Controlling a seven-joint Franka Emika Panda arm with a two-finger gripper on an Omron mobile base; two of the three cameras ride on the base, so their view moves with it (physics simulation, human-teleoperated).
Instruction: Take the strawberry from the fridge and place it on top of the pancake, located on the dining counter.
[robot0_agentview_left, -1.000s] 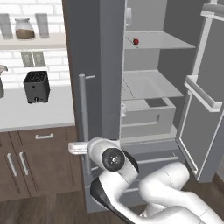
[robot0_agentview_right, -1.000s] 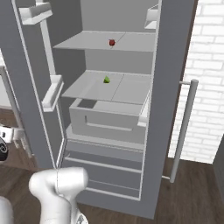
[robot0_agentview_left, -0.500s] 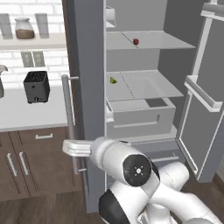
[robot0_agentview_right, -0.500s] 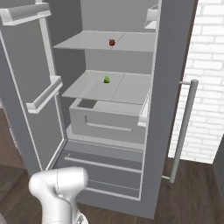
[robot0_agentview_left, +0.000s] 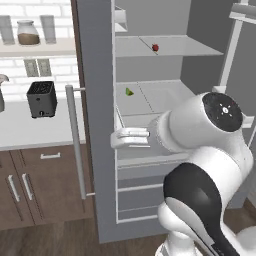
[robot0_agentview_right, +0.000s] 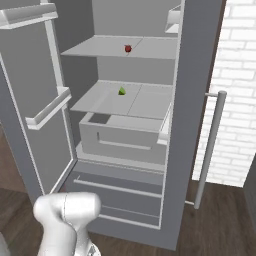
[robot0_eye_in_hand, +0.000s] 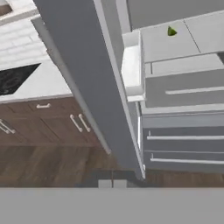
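The strawberry is seen on the fridge upper shelf from the base views, well above the closed, empty gripper.

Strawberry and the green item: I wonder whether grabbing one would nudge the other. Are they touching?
Apart. The right base view shows the strawberry on the upper shelf, the green item on the shelf below.

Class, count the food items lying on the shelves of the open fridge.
2: a strawberry on the upper shelf and a green item on the shelf below. The drawer may hide more.
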